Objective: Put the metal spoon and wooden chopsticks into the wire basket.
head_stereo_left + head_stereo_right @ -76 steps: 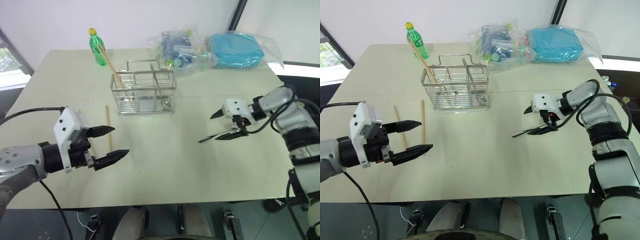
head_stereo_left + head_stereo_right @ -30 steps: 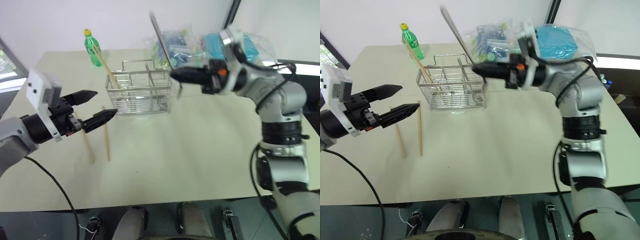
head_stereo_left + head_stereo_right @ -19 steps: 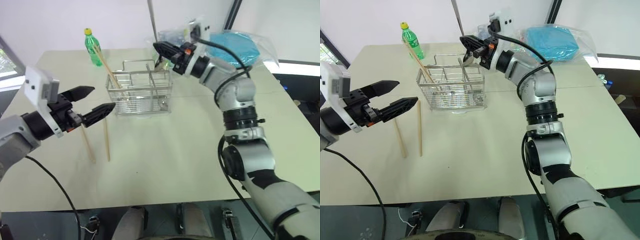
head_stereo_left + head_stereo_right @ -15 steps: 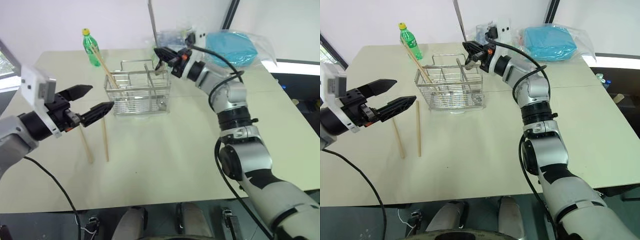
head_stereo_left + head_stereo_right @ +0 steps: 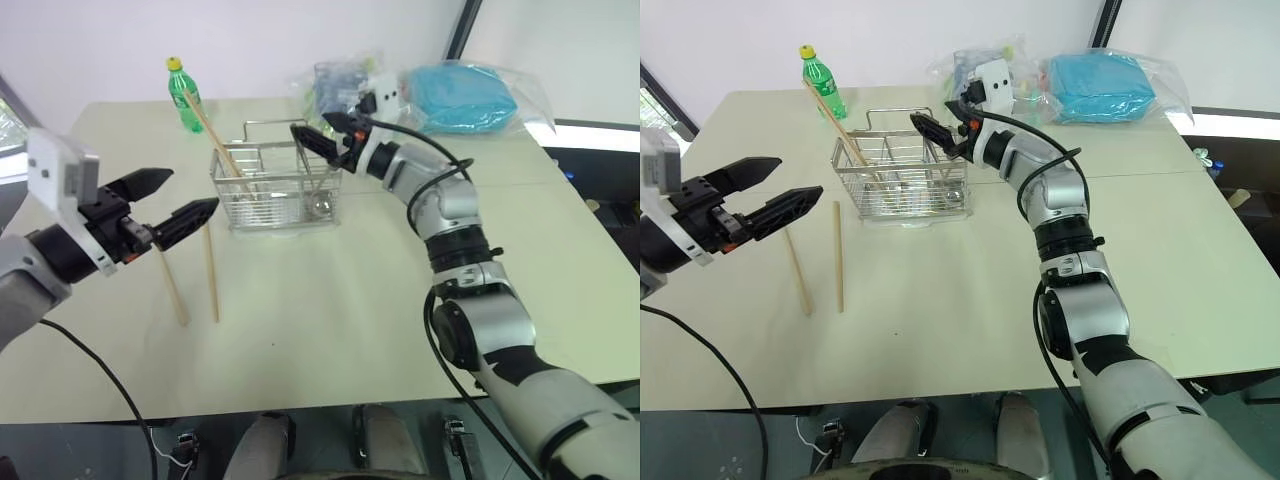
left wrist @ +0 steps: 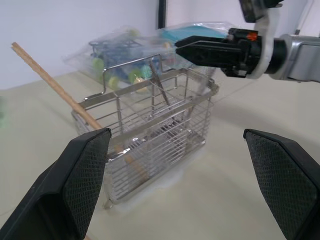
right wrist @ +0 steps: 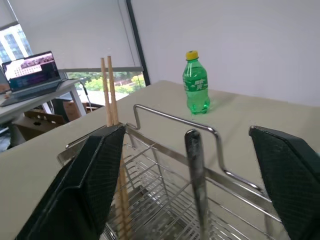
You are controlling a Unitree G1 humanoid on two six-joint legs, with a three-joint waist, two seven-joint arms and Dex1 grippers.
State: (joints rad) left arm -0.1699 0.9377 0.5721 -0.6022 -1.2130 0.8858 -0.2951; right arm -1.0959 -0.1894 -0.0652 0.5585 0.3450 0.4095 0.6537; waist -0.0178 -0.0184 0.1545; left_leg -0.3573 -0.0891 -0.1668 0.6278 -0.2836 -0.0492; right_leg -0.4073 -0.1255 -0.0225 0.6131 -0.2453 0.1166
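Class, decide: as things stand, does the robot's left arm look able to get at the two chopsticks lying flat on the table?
Probably yes. The left tool hangs open well above the level of the two loose chopsticks, which lie flat beside the wire basket with nothing over them.

My bench point(image 5: 330, 300) has a pale cream top, matte and evenly lit. Behind it stands a plain white wall point(image 5: 250, 40), and a dark upright post point(image 5: 458, 28) breaks that wall toward my right. A window point(image 7: 75, 77) with greenery outside sits beyond the bench's far left end, under a drawn white blind point(image 7: 65, 30). Near that window an open laptop point(image 7: 32, 67) rests on a side desk point(image 7: 37, 97). Below the bench's near edge, the floor point(image 5: 970, 440) is grey-green.
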